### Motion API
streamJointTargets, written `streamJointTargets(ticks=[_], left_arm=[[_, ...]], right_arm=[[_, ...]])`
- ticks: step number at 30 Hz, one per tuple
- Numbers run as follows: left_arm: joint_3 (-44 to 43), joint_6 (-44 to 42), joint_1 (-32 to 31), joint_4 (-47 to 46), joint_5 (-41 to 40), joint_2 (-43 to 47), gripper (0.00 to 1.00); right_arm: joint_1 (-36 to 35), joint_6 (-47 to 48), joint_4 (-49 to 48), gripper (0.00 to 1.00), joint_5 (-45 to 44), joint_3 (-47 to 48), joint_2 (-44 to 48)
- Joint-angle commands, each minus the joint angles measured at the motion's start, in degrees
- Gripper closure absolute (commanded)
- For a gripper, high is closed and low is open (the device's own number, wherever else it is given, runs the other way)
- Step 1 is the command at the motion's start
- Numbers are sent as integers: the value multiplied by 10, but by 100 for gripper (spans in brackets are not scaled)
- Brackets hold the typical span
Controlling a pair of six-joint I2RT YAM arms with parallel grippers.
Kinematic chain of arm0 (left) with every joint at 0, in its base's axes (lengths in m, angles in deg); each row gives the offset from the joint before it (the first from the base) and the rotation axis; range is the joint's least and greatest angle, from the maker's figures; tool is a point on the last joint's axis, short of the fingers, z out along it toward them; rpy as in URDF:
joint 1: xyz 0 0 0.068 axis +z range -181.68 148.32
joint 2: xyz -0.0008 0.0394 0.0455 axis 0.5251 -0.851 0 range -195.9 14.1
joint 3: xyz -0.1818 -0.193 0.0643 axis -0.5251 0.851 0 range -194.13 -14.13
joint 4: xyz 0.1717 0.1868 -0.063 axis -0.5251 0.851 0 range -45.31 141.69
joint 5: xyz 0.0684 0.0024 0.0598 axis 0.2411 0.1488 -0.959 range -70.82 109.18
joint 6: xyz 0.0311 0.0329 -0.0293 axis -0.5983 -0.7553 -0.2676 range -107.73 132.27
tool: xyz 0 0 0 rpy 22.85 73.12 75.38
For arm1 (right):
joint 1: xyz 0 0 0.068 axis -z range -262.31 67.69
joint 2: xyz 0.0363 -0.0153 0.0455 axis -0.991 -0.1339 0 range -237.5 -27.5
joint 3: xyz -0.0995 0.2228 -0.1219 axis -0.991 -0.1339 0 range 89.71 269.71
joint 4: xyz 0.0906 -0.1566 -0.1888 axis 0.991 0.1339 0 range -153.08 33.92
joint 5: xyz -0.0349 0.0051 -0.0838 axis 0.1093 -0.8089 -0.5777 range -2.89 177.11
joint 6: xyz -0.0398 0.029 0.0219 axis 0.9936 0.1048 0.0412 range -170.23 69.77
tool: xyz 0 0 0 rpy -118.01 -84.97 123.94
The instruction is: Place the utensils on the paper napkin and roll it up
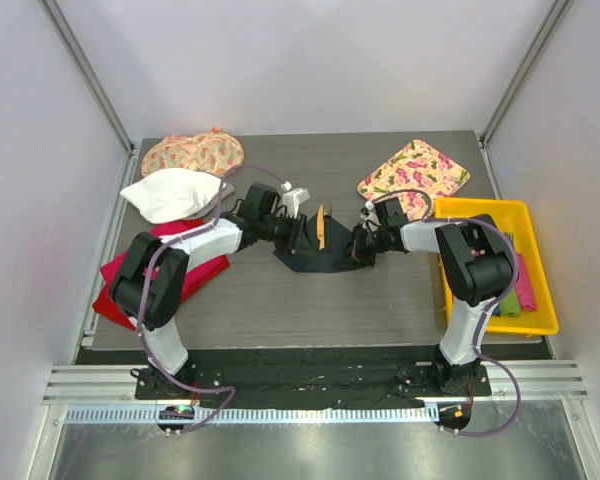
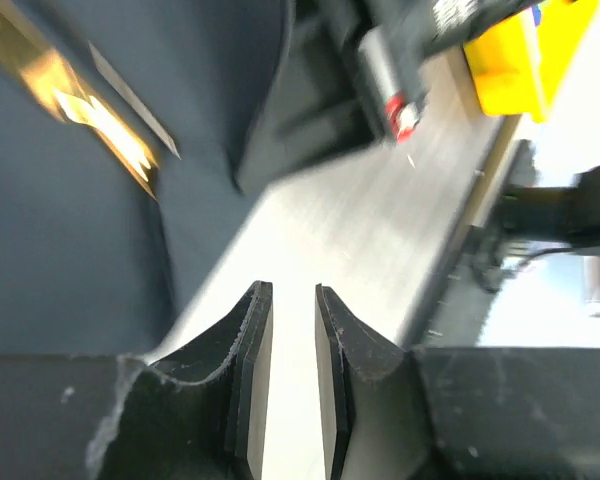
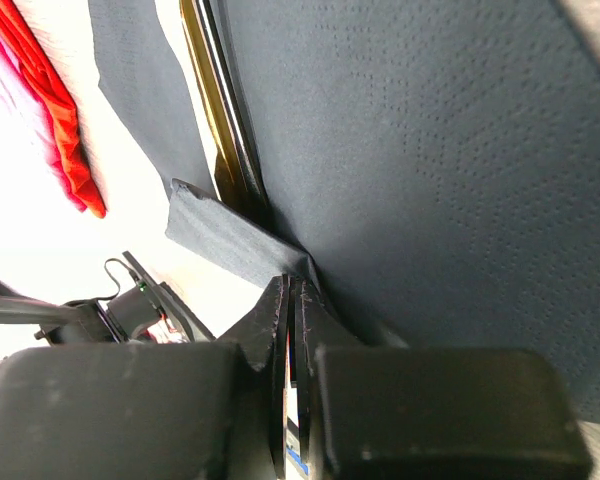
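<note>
The dark paper napkin (image 1: 315,262) lies crumpled at the table's middle, between my two grippers. The tan-orange utensils (image 1: 321,230) lie on it as a slim bundle. My left gripper (image 1: 302,238) is at the napkin's left edge. In the left wrist view it (image 2: 292,290) is slightly open and empty over bare table, with the napkin (image 2: 60,260) and utensils (image 2: 80,105) to its left. My right gripper (image 1: 358,250) is at the napkin's right edge. In the right wrist view it (image 3: 292,282) is shut on a folded-up edge of the napkin (image 3: 420,150), beside the utensils (image 3: 212,110).
A white cushion (image 1: 172,193) and a floral cloth (image 1: 192,152) sit at the back left. A red cloth (image 1: 115,285) lies under the left arm. Another floral cloth (image 1: 413,172) lies at the back right. A yellow bin (image 1: 540,325) with cloths stands at the right edge.
</note>
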Motion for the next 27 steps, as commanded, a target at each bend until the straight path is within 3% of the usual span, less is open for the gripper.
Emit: streamJointTargets(ticks=[1,7,27], left_arm=[[24,155,-3,-72,39,-22,73],[16,194,-8,-90,15,-60,76],[16,181,-9,-36,-50,-113,82]], right_arm=[[-1,21,20,99,-49,9,-15],[-2,21,22,99,-51,11,-19],[-2,25,32,99,-57,15,-22]])
